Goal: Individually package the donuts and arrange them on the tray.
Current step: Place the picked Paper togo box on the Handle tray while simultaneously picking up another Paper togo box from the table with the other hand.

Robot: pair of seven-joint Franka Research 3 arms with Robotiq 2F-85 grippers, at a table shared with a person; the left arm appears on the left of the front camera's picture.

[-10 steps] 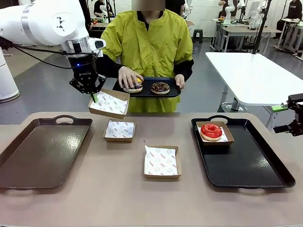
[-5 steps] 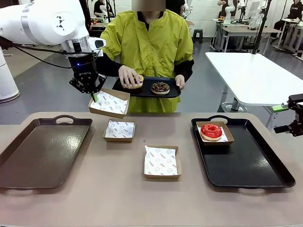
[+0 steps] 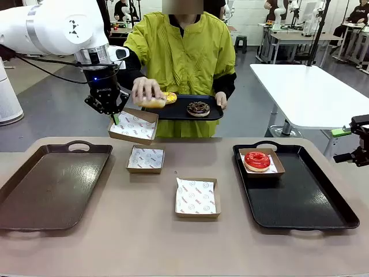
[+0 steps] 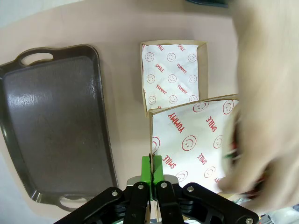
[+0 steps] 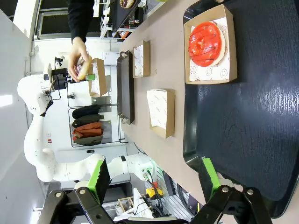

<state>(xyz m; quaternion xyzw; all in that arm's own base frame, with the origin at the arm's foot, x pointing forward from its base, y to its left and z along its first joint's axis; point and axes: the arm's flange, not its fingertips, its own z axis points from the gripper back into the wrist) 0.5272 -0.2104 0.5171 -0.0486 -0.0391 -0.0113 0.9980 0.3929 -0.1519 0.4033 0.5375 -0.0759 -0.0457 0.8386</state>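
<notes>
Two trays are set on the beige table (image 3: 173,248): brown tray (image 3: 52,184) at left edge, black tray (image 3: 300,199) at right edge, red-iced donut (image 3: 257,160) boxed in its far-left corner. Left gripper (image 3: 115,118) is clamped on a paper-lined box (image 3: 134,126) above the far edge, second donut (image 3: 153,103) held just over it by a person's hand (image 3: 144,89). Right gripper (image 5: 154,178) is spread open. Grey floor (image 3: 52,109) is seen beyond.

A brown tray (image 3: 46,184) lies at nine o'clock on the tan surface (image 3: 144,242). An empty paper-lined cardboard box (image 3: 198,197) sits mid-surface. A second box (image 3: 145,159) lies at eleven o'clock from it, and a third box (image 3: 133,125) hangs tilted farther along that line. A person in a yellow-green top (image 3: 184,52) is at twelve o'clock, and a white table (image 3: 311,92) at two.
</notes>
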